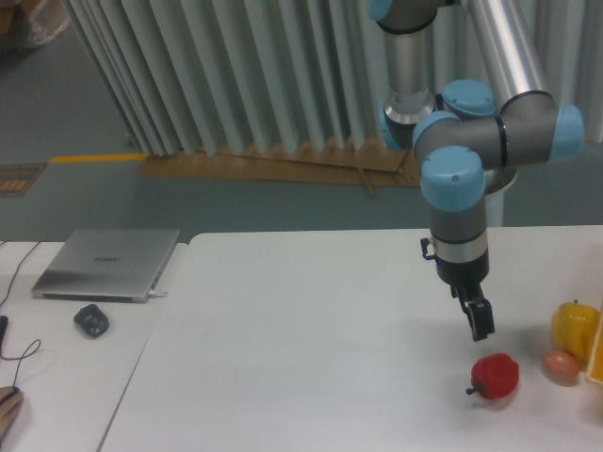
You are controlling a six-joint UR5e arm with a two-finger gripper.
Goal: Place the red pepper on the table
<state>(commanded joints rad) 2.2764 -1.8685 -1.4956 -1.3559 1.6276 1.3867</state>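
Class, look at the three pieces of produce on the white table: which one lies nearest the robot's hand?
The red pepper. It sits just below the hand, while the pinkish-orange fruit and yellow pepper lie farther right.

Glossy, smooth skin on the red pepper (496,376), lower right, catching a soft highlight. Matt white, smooth top on the desk (301,339) (faintly sheened near the pepper). Brushed silver metal on the arm tube (504,42), upper right, with pale blue plastic joint caps. Satin silver laptop (108,265), left. Waxy yellow pepper (573,325), right edge.
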